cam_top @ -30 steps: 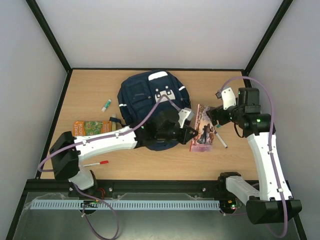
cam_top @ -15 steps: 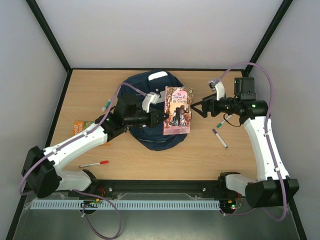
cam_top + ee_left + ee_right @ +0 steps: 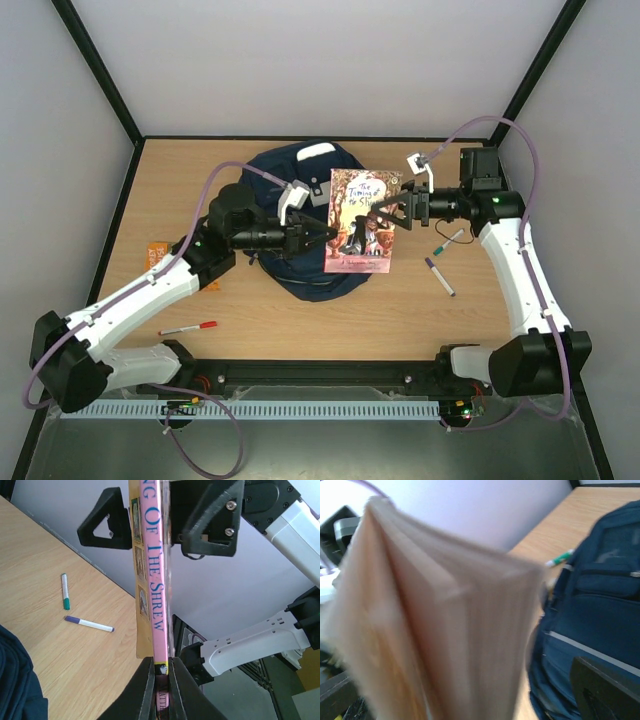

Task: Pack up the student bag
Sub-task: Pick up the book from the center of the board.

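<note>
The student bag (image 3: 270, 175) sits at the table's (image 3: 300, 335) far edge. The left gripper (image 3: 323, 235) pinches a pink book (image 3: 358, 225); the right gripper (image 3: 385, 212), spread wide, seemingly straddles it.

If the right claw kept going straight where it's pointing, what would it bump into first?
Probably the pink paperback book, held up by the left gripper. Its page edge sits between the open fingers of the right gripper.

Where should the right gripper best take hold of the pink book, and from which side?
Grip the page edge of the pink book, opposite the spine, coming from the robot's right. The left gripper pinches the spine side, and the open right gripper straddles that free edge.
</note>
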Controlling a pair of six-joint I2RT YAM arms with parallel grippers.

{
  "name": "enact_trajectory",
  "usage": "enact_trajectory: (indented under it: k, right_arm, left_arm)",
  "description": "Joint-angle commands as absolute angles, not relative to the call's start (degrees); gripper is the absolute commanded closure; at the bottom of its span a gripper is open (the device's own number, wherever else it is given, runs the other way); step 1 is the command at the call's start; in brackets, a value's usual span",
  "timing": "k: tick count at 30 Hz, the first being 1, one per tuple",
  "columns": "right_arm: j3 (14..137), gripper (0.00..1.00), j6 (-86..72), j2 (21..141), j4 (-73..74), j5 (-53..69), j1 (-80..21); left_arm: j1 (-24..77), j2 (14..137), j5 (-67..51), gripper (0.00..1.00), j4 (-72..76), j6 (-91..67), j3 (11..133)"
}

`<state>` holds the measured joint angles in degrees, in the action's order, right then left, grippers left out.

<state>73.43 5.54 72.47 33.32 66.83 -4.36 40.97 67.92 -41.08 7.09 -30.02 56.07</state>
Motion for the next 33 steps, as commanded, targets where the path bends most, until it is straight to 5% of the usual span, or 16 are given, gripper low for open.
enact_trajectory:
  k: [1,14,33]
  right_arm:
    - [72.51,0.00,7.52,72.06,36.31,80.17,-5.14]
    - [68.71,0.17,3.77,66.63,34.36,85.62,-5.89]
    - [63.81,0.91,-11.10,63.53,20.96,66.01,-5.84]
  left_arm:
    - [39.10,68.16,-42.67,0.98,12.21,-31.52,55.36]
    - [36.36,71.06,-39.25,0.98,12.44,-35.48,54.39]
    - [36.38,69.66,-37.90,0.98,10.92,-34.41,52.18]
